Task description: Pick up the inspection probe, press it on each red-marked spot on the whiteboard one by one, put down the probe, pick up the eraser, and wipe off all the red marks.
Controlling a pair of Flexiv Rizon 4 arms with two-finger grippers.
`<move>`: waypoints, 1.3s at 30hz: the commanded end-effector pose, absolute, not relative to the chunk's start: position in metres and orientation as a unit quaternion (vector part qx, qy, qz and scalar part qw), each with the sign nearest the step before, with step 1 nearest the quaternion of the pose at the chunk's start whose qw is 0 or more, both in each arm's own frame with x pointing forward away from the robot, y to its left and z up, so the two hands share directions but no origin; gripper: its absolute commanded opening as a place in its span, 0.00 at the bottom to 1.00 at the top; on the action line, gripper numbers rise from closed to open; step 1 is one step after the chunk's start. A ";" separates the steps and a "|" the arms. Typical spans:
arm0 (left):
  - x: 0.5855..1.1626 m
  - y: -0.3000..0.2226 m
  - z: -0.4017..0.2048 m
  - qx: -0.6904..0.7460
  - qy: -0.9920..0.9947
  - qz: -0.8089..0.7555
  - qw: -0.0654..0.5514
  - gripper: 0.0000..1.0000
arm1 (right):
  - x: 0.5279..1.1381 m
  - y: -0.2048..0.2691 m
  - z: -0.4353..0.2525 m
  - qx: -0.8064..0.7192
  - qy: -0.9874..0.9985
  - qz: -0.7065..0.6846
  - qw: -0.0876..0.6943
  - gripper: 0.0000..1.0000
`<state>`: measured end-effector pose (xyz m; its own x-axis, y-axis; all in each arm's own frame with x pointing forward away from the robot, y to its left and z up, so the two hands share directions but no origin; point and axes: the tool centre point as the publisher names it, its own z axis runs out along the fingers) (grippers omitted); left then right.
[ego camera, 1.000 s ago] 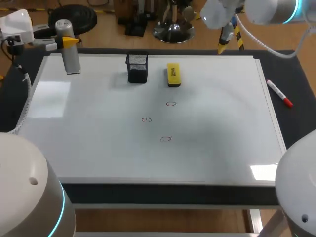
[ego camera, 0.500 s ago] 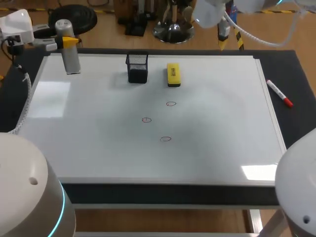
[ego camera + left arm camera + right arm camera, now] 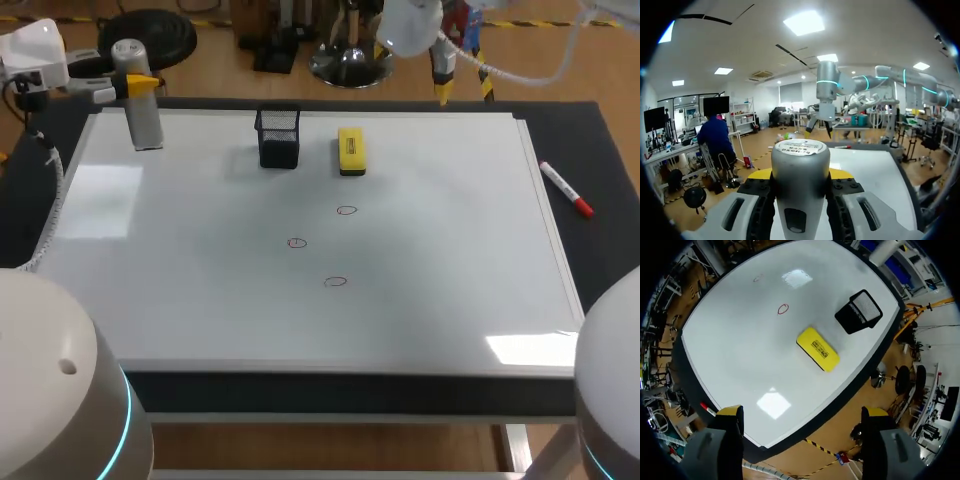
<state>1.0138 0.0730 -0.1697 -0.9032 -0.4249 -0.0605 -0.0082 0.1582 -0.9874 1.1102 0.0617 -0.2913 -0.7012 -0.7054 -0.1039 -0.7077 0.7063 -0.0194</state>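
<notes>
The left gripper point(image 3: 800, 175) is clamped on the grey cylindrical inspection probe point(image 3: 146, 120) at the far left corner of the white rectangular whiteboard point(image 3: 200, 300). The probe has a rounded cap and stands upright, long axis vertical. Next come a black mesh pen cup point(image 3: 279, 138) and the flat yellow block eraser point(image 3: 351, 150), its length running near to far. Three small red circle marks point(image 3: 297, 242) sit mid-board. The right gripper point(image 3: 802, 412) hangs over the far edge, fingers spread, holding nothing. A red-capped white marker pen point(image 3: 567, 190) lies just beside the board.

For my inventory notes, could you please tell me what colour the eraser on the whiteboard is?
The eraser is yellow, clearest in the right wrist view.
</notes>
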 end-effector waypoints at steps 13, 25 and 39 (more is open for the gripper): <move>1.014 0.072 -0.169 -0.146 0.742 -0.633 0.167 0.00 | 1.104 0.086 -0.338 -0.582 0.812 0.033 0.004 1.00; 1.014 0.072 -0.169 -0.146 0.742 -0.633 0.167 0.00 | 1.089 0.120 -0.368 -0.657 0.752 0.044 -0.015 1.00; 1.014 0.072 -0.169 -0.146 0.742 -0.633 0.167 0.00 | 1.077 0.147 -0.398 -0.690 0.723 0.034 -0.028 1.00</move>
